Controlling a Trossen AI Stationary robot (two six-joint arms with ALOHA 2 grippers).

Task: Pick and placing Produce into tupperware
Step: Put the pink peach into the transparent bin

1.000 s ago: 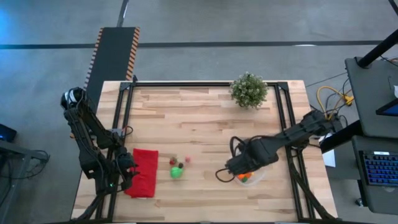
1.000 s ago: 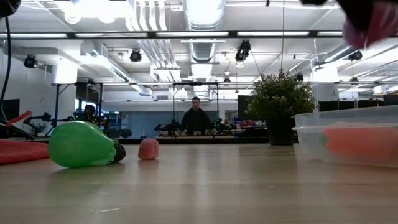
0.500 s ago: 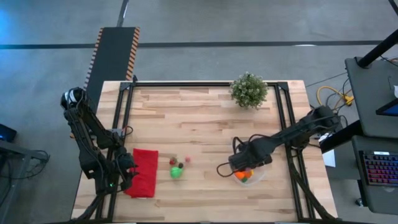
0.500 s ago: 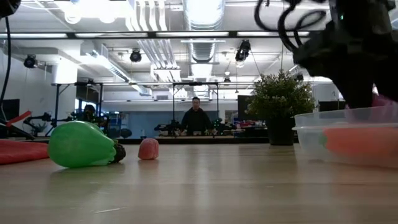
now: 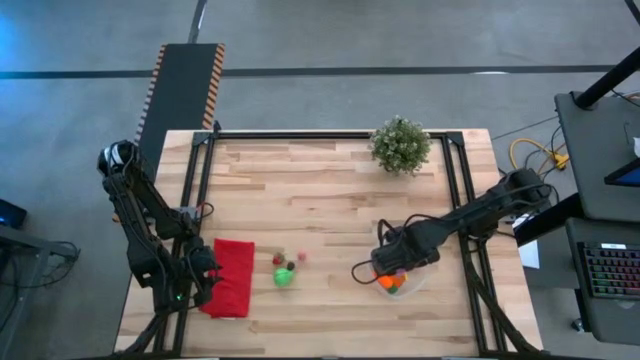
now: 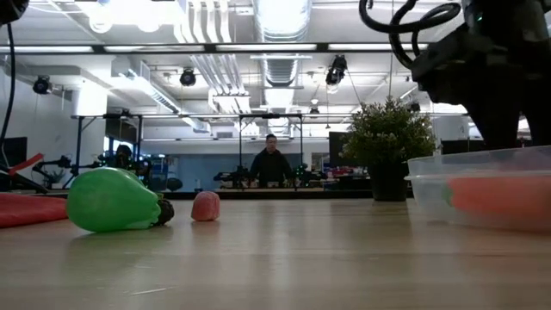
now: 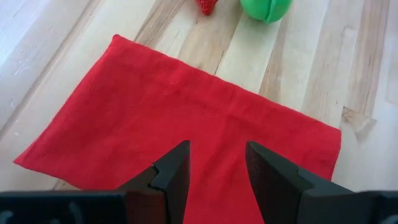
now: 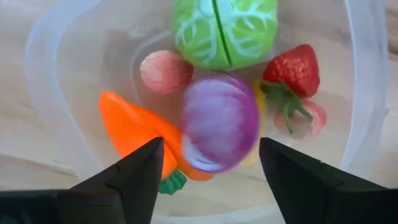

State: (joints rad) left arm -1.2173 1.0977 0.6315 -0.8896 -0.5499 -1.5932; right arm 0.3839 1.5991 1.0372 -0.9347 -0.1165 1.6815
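Your tally: tupperware [image 8: 50, 56] holds carrot [image 8: 134, 134], cabbage [image 8: 225, 28], strawberry [image 8: 292, 70], purple onion [image 8: 219, 121] beneath the right gripper [image 8: 211, 163], fingers spread wide and empty; green piece [image 5: 285, 278] and small neighbours remain on the table [image 5: 320, 190]; left gripper [image 7: 217, 168] narrowly parted, empty, over red cloth [image 7: 155, 112].

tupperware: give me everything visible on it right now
The tupperware is a round, clear plastic container with a raised rim, upright on the wooden table at its right front, mostly hidden under the right gripper in the high view. The gripper's jaws are open directly above it. Inside lie an orange carrot, a blurred purple piece, a green cabbage-like piece, a strawberry and a pink round piece. From the low view its wall is translucent, with orange showing through.
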